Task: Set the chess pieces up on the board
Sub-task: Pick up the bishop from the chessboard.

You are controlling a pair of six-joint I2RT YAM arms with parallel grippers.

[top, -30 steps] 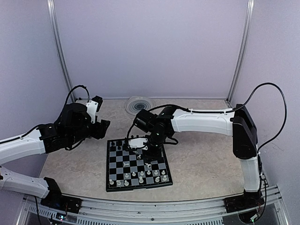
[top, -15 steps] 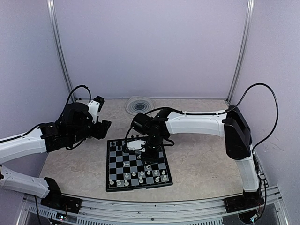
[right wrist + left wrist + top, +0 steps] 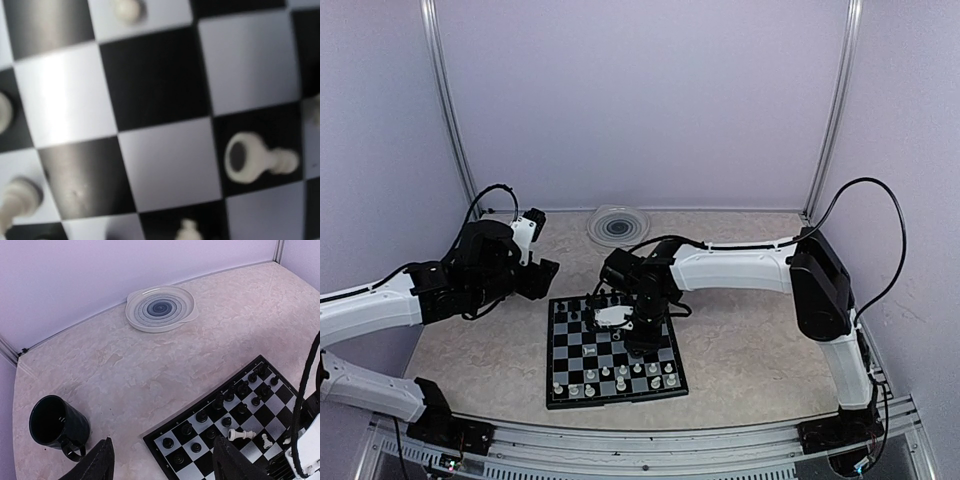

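The board (image 3: 590,352) is set on the worktop (image 3: 750,340), between the middle and the near edge, turned slightly out of square with that edge. The black pieces (image 3: 201,416) are stood in two rows along the board's far side. The cream pieces (image 3: 620,380) are gathered along its near side, with gaps left in their rows.

The right gripper (image 3: 638,335) is held low over the middle of the board, its arm stretched in from the right edge. Its fingers are not seen in the right wrist view, and from above they are too small to read, so it cannot be told whether it is open or closed. In the right wrist view a cream pawn (image 3: 260,162) is seen lying on its side on a black square, with other cream pieces cut off at the borders of the view.

The left gripper (image 3: 165,450) is held open above the worktop just beyond the board's far left corner, with nothing between its fingers (image 3: 100,460). A fallen cream piece (image 3: 241,434) is seen from there on the board's middle squares; whether it is the same pawn cannot be told.

A black cup (image 3: 57,422) is stood toward the left edge, apart from the board. A round clear plate (image 3: 617,225) is placed at the far edge.
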